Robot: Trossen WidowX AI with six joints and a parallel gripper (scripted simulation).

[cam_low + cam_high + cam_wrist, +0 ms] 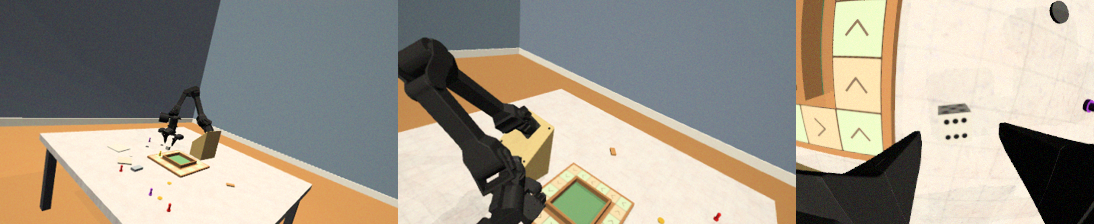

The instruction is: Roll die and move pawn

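on one white table (661,179) (244,190) (961,200), one wide-open, empty gripper (169,145) (960,132) hovers above one die (168,148) (956,128).

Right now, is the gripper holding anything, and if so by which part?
Nothing is held; the gripper is open above the die.

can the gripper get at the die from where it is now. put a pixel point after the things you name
Probably yes: the gripper (169,145) (960,132) is open above the die (168,148) (955,129), and nothing shows between them in the wrist view.
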